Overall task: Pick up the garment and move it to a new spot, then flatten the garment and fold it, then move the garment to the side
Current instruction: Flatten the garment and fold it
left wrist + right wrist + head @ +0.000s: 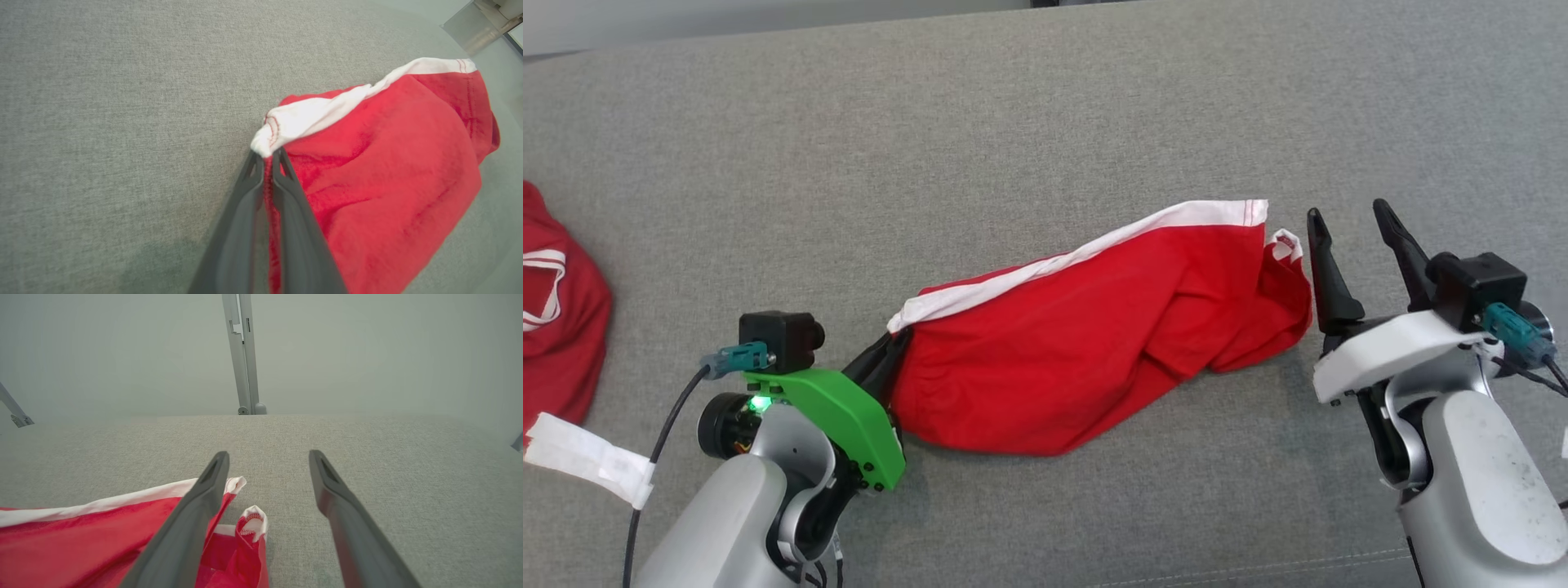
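The red garment [1094, 343] with a white band lies bunched across the centre of the head view, on the grey fabric surface [1013, 122]. At lower left, the left pincer [267, 159] is clamped on the garment's white-edged left corner. The right pincer [1349, 214], at centre right, stands spread apart just beside the garment's right end, holding nothing.

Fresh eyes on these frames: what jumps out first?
A crumpled red garment with a white band lies across the middle of the grey fabric surface. The left gripper is shut on its white-edged corner, while the right gripper is open beside the garment's other end. Another red piece of clothing lies at the far left edge.
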{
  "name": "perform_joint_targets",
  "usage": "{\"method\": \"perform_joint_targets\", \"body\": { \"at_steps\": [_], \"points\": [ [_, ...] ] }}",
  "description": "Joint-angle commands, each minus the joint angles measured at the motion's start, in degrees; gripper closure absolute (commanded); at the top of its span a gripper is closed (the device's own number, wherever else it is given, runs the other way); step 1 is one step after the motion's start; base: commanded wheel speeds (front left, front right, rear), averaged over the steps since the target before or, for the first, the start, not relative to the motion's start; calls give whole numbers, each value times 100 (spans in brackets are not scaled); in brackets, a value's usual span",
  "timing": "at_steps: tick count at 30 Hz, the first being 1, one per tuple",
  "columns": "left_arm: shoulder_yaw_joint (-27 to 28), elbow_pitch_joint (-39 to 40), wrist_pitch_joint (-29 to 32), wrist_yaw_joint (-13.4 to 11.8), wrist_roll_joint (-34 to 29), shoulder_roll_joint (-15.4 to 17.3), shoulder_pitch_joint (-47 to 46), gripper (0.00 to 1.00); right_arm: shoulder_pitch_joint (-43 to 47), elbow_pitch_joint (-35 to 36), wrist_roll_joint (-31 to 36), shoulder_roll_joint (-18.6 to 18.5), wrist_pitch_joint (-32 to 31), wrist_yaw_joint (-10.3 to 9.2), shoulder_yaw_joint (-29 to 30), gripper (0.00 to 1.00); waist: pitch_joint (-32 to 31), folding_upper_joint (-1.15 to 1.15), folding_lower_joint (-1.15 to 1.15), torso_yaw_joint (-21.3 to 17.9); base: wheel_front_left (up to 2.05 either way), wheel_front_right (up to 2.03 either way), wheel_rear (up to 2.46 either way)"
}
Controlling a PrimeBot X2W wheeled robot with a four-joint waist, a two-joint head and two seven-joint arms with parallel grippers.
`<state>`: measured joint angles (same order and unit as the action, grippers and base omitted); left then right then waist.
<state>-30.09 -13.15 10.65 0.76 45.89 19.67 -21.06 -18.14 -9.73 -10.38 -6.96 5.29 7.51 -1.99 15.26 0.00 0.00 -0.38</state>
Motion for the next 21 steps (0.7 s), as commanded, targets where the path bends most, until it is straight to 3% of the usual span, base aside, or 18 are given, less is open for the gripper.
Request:
{"method": "perform_joint_targets", "body": {
  "at_steps": [1,8,16,17,19,21],
  "points": [
    [-10,-1,-38,29,-42,-12,-140,100,-199,-155,-78,-64,-49,-4,-102,0,214,0,0,170,0,0,0],
    [-64,-92,-128,104,-112,-104,-334,100,-870,-987,-326,-363,-279,-4,-590,0,519,0,0,347,0,0,0],
    [-76,-241,-241,159,-130,-160,-457,100,-1237,-1390,-618,-619,-334,-5,-1054,2,645,0,0,406,0,0,0],
    [-78,-260,-263,169,-129,-163,-469,100,-1271,-1415,-678,-647,-335,-5,-1111,45,653,0,0,406,0,0,0],
    [-73,-291,-292,170,-129,-166,-491,100,-1328,-1448,-771,-699,-338,-5,-1228,100,665,0,0,400,0,0,0],
    [-67,-318,-333,173,-132,-173,-488,100,-1361,-1462,-859,-745,-320,-4,-1324,100,666,0,0,389,0,0,0]
  ]
}}
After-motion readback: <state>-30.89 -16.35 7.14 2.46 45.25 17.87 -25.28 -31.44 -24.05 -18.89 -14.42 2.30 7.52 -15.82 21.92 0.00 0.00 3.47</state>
